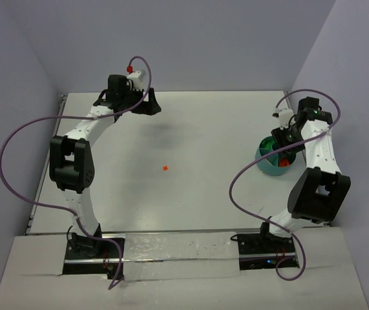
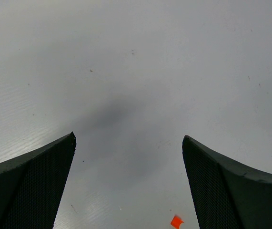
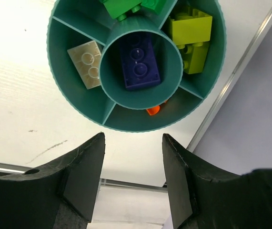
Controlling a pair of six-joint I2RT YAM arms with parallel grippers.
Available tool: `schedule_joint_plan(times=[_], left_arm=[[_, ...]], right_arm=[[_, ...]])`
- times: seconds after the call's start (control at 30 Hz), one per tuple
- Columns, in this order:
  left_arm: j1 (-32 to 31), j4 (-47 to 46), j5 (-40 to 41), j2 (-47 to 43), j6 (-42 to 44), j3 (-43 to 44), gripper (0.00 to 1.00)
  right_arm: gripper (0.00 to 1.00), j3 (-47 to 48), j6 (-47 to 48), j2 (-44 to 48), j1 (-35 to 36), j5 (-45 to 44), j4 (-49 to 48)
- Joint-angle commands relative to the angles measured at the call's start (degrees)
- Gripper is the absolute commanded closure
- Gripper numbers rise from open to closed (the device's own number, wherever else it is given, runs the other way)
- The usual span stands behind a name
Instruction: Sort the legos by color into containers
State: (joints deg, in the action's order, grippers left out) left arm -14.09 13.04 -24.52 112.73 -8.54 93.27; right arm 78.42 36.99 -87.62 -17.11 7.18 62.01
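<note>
My right jaws hang released and empty above the round teal plastic bowl [image 3: 124, 119], partitioned around a central tube [image 3: 108, 47] where a purple brick [image 3: 139, 63] lies studs-up, long axis roughly toward me; my left jaws gape over the matte white counter [image 1: 203, 129] near an orange-red bit [image 2: 176, 221]; lilac walls [image 1: 190, 45].

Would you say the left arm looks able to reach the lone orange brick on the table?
Probably yes: the orange brick lies by itself on the table, and nothing stands between it and the open left claw.
</note>
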Motion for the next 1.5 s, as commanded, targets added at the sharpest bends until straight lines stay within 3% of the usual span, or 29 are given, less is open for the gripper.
schedule_joint_plan(times=[0.0,0.23,0.37,0.57,0.73,0.97,1.2,1.47], left_arm=[[0.4,-2.0,-1.5,-3.4,0.3,-0.2,0.01],[1.6,-4.4,-3.9,-5.3,-1.1,-3.0,0.01],[3.8,-6.8,-7.6,-6.8,-3.8,-4.9,0.01],[7.6,-5.8,-9.0,-7.7,-5.5,-5.1,0.01],[9.3,-5.4,-8.6,-9.2,-5.9,-7.3,0.01],[12.7,-4.5,-6.3,-12.2,-6.6,-10.9,0.01],[15.5,-2.2,-5.8,-13.0,-5.8,-13.0,0.01],[17.0,0.2,-6.7,-11.9,-3.8,-13.8,0.01]], right_arm=[[0.42,3.4,-0.5,-0.2,0.7,1.1,1.2],[0.42,10.6,-1.2,4.2,5.0,3.1,2.7],[0.42,15.4,-5.2,1.9,17.7,3.9,1.7],[0.44,22.4,-8.7,-13.3,35.2,9.4,-1.7],[0.47,33.2,-5.9,-27.6,46.4,11.9,-4.2],[0.54,50.1,-7.1,-43.2,56.3,9.0,1.5],[0.48,43.2,-22.3,-43.4,60.2,7.1,-1.8],[0.50,37.0,-35.9,-42.7,62.7,0.3,-4.8]])
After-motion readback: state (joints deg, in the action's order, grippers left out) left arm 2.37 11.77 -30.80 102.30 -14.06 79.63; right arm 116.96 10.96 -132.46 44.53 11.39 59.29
